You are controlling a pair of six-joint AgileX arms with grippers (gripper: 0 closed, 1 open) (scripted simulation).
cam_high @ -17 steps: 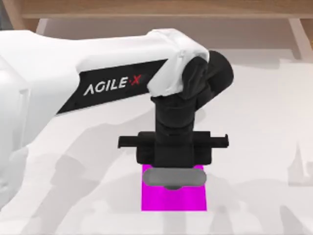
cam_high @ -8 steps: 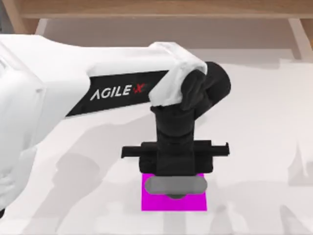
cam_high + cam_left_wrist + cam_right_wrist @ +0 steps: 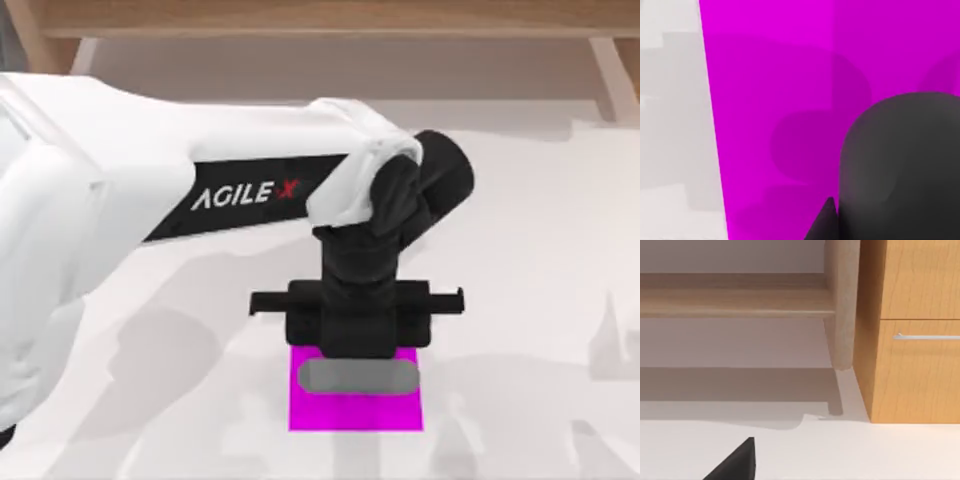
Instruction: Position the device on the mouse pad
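Observation:
The grey pill-shaped device (image 3: 357, 377) lies crosswise on the upper half of the magenta mouse pad (image 3: 355, 415), near the table's front edge. My left gripper (image 3: 357, 335) hangs straight over it, its black body covering the pad's far edge. In the left wrist view the device (image 3: 900, 165) looms large and dark over the mouse pad (image 3: 770, 100), with one black fingertip (image 3: 822, 220) pressed against its side. My left gripper is shut on the device. A black part of my right gripper (image 3: 735, 462) shows in the right wrist view, parked away from the pad.
White tabletop (image 3: 540, 250) surrounds the pad on all sides. A wooden shelf rail (image 3: 330, 20) runs along the back. The right wrist view faces a wooden cabinet (image 3: 915, 340) with a metal drawer handle and a table leg (image 3: 842, 305).
My left gripper carried the device toward the front edge and down onto the pad. The dark shadow under the device has vanished. In the last half second it barely moved.

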